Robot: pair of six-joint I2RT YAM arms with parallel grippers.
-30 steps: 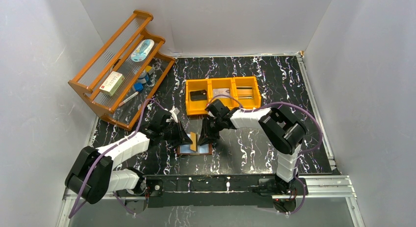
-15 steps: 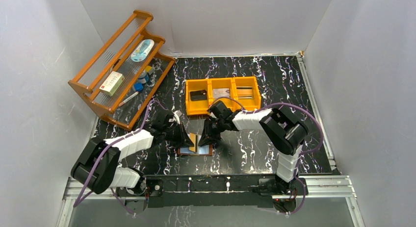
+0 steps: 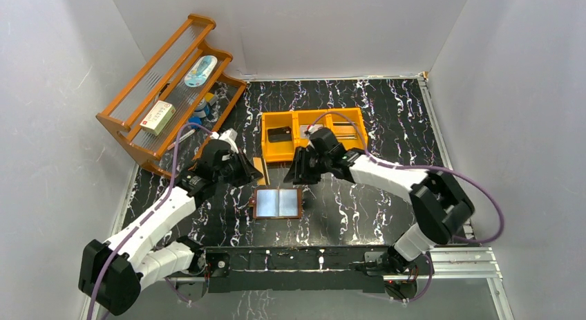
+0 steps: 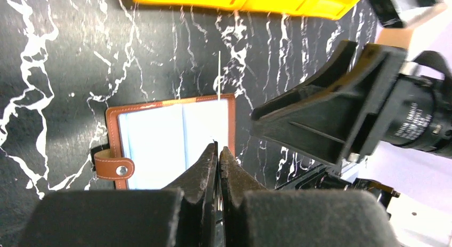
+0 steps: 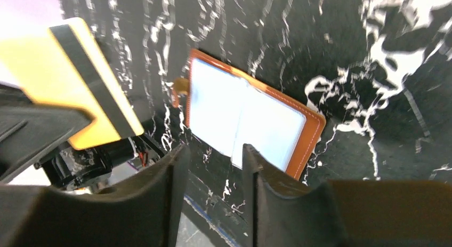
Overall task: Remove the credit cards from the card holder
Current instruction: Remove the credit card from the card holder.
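Observation:
The brown card holder point(image 3: 278, 203) lies open and flat on the table, its pale-blue pockets point(image 4: 170, 137) facing up. My left gripper point(image 3: 250, 173) hovers behind its left side, shut on a tan credit card point(image 3: 259, 171). That card shows a black stripe in the right wrist view point(image 5: 80, 81) and is only a thin edge in the left wrist view point(image 4: 219, 79). My right gripper point(image 3: 300, 176) hangs open behind the holder's right side, with nothing between its fingers point(image 5: 213, 151). The holder point(image 5: 245, 119) lies below it.
An orange three-compartment bin point(image 3: 314, 116) stands behind the grippers, with a black card point(image 3: 279, 134) in its left compartment and a silvery one point(image 3: 312, 130) in the middle. A wooden rack point(image 3: 166, 92) at the back left carries a white-and-red box point(image 3: 157, 117) and small items.
Both grippers have lifted off the holder and moved back. The left one drew the tan card out with it, the right one opened, and the holder now lies fully flat.

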